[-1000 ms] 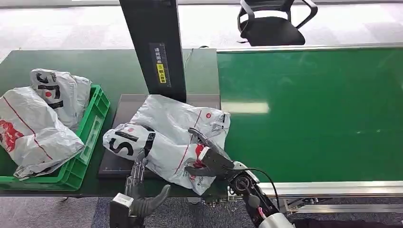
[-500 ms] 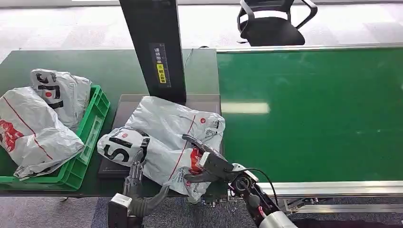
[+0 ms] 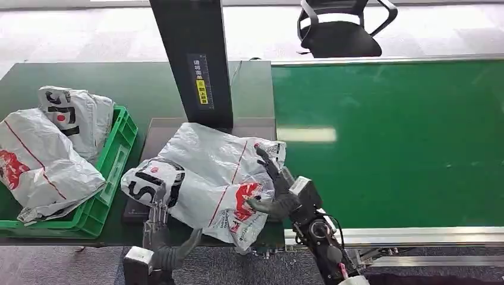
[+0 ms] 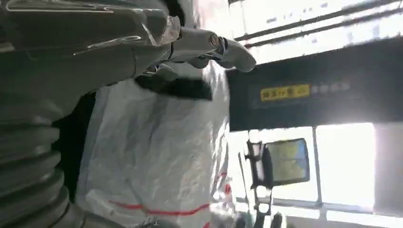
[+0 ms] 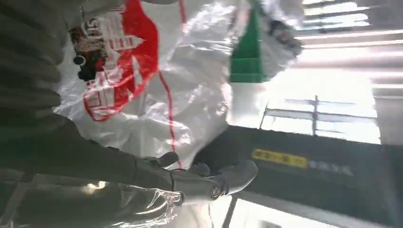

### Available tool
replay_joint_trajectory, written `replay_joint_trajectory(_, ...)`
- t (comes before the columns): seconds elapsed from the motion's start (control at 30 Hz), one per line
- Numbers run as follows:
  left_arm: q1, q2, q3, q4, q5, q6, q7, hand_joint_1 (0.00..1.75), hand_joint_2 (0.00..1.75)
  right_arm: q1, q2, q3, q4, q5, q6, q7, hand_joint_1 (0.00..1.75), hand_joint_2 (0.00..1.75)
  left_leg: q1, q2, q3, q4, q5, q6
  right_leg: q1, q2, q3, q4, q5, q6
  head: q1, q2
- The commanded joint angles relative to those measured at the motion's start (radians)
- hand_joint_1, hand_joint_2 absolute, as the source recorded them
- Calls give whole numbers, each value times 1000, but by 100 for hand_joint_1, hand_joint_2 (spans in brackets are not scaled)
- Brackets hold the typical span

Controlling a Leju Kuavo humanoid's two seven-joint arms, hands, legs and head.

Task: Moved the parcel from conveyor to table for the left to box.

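The parcel [image 3: 208, 178] is a big white bag with red marks and black letters. It lies on the dark flat plate [image 3: 156, 138] on the tabletop [image 3: 89, 83], just in front of the tall black post [image 3: 193, 59]. One end of it hangs over the tabletop's front edge.

The right hand [image 3: 274, 187] is lifting off the side of the parcel away from the green bin [image 3: 113, 172]. Its fingers are spread wide above the bag, and its thumb is over the red mark. It neither presses nor holds the bag.

The left hand [image 3: 159, 222] is at the parcel's front edge, by the black letters. Its fingers point up and touch the bag, thumb out to the side.

The green bin holds two more white bags [image 3: 41, 148]. The green belt [image 3: 386, 142] is past the right hand.
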Motion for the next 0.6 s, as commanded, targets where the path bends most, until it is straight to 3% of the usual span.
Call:
replay_joint_trajectory(0.03,41,-28,47,-133,56,22,-8,0,175,72,-18,-107,-188,-77,43,2,0,175,0,-2,0,0,0,2,1,-2,1,-1,-1,-2,1,0)
replay_joint_trajectory(0.6,54,-16,14,-180,75,87,-31,0,175,62,-6,-139,-172,-148,72,2,0,175,0,-1,1,-1,0,3,0,-2,2,-1,0,-3,0,0)
